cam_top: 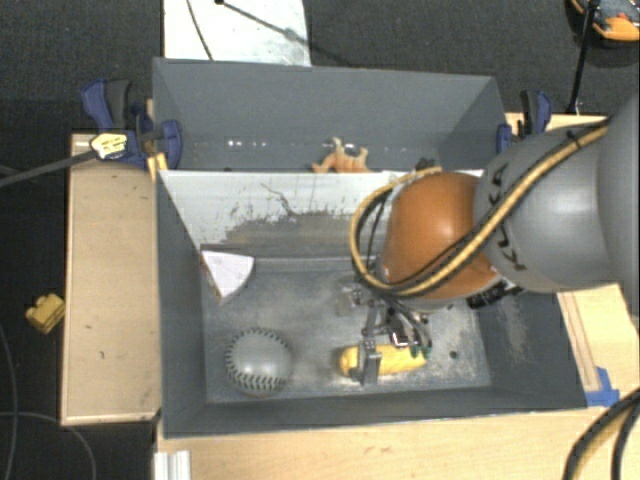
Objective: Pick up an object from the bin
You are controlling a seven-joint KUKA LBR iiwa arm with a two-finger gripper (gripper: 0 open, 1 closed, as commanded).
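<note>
Yellow object [392, 361]: 5 o'clock in the bin [300, 306], near the front wall, long axis running 9-to-3.
Gripper [370, 360]: sitting right at its 9 o'clock end. Open or closed? Honestly can't tell.
Grey ball [258, 360]: off at the gripper's 9 o'clock.
White scrap [228, 271]: 10 o'clock, further back.

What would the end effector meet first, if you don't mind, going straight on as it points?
Probably the yellow object at the front of the bin, right beneath the end effector; depth is unclear.
</note>
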